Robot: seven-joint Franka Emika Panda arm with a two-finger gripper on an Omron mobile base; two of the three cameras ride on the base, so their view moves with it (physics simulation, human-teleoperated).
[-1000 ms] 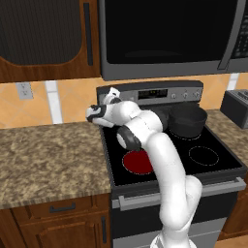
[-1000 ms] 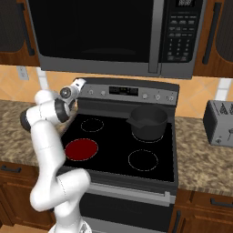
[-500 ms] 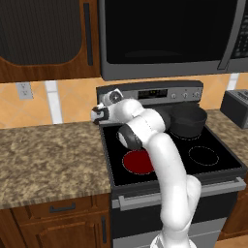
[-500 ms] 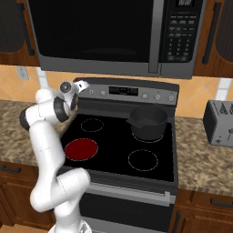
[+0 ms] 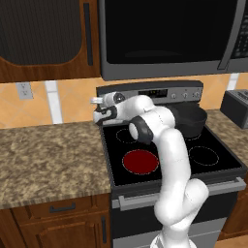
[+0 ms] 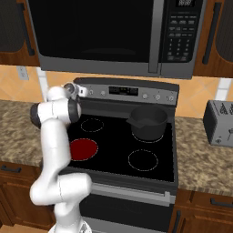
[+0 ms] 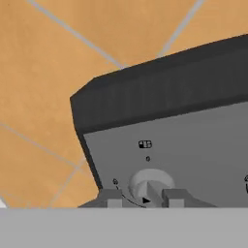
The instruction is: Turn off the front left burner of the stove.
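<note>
The pincer (image 7: 141, 197) stands open, its two dark tips either side of a small round grey knob (image 7: 149, 183) on the matte grey back panel (image 7: 193, 145), the knob dead ahead and just between them, its raised ridge running roughly along the gap. From the left base view the pincer sits at the panel's far left end. Below it on the stove (image 5: 218, 167), the front left burner (image 5: 140, 161) glows solid red on smooth black glass, beside the speckled stone desk (image 5: 48, 155).

Pincer (image 7: 142, 197) now closer to the stove's (image 5: 213, 160) leftmost knob (image 7: 149, 183).
</note>
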